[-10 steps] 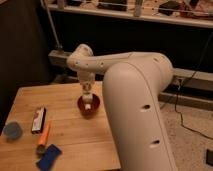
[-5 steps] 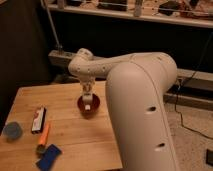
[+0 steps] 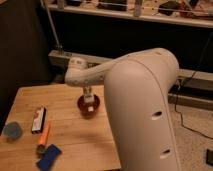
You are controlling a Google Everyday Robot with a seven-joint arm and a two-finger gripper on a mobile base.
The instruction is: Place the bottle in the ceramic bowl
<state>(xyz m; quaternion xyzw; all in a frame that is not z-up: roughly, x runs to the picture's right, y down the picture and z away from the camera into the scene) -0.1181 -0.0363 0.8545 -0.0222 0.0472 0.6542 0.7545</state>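
The ceramic bowl [image 3: 88,106], dark red outside, sits on the wooden table [image 3: 70,140] near its right side. The white bottle [image 3: 89,97] stands upright in or just over the bowl, directly beneath my gripper [image 3: 88,92]. My gripper comes down from the white arm [image 3: 95,74] right above the bowl and meets the bottle's top. The bottle's lower part is hidden by the bowl's rim.
On the table's left lie a black and white flat pack [image 3: 38,119], an orange marker-like stick [image 3: 43,138], a blue block [image 3: 48,157] and a blue-grey round object [image 3: 12,130]. My large white arm body [image 3: 142,115] fills the right. A dark shelf stands behind.
The arm has shifted slightly. The gripper and bottle stay over the bowl.
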